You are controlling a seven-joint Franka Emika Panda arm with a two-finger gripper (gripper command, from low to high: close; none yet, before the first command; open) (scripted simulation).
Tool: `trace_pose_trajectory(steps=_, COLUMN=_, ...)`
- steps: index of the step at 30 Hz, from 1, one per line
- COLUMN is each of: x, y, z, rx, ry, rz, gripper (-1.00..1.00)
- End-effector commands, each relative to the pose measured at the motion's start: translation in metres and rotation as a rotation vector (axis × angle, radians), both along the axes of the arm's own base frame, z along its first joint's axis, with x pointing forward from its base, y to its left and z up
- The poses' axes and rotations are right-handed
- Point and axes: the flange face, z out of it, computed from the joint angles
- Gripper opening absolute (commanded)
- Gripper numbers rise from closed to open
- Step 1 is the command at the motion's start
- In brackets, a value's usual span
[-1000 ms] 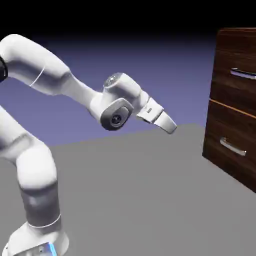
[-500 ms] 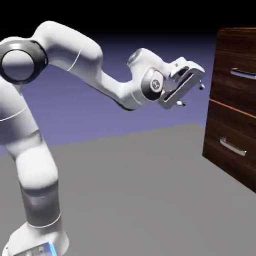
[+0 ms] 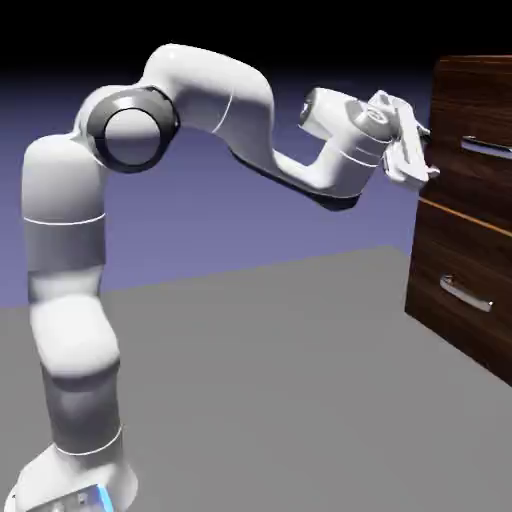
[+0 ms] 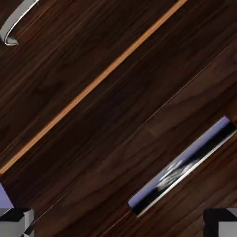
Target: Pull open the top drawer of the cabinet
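Top drawer (image 3: 475, 182) just beyond claw (image 3: 429, 152)

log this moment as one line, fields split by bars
hand open | at cabinet front | top handle ungrasped | top drawer closed | lower drawer closed

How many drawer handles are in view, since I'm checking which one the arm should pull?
2: one on the top drawer, the upper handle; the other on the lower drawer.

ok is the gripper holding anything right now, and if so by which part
Nothing is held: the gripper stands open, and the top drawer's handle lies beyond its fingertips, not gripped.
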Motion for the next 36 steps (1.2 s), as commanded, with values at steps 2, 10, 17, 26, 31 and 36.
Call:
trace_pose_trajectory(steps=2, x=0.012, y=0.003, z=-0.001, rx=-0.168, ry=-0.017, rz=0.050, gripper=0.00)
trace_pose_trajectory(steps=10, x=0.059, y=0.012, z=-0.013, rx=-0.858, ry=-0.075, rz=0.214, gripper=0.00)
trace_pose_trajectory(steps=17, x=0.093, y=0.019, z=-0.030, rx=-1.482, ry=-0.107, rz=0.311, gripper=0.00)
trace_pose_trajectory(steps=26, x=0.122, y=0.030, z=-0.047, rx=-2.025, ry=-0.116, rz=0.357, gripper=0.00)
trace_pose_trajectory(steps=31, x=0.134, y=0.040, z=-0.050, rx=-2.030, ry=-0.118, rz=0.361, gripper=0.00)
trace_pose_trajectory(steps=36, x=0.144, y=0.045, z=-0.051, rx=-2.032, ry=-0.119, rz=0.364, gripper=0.00)
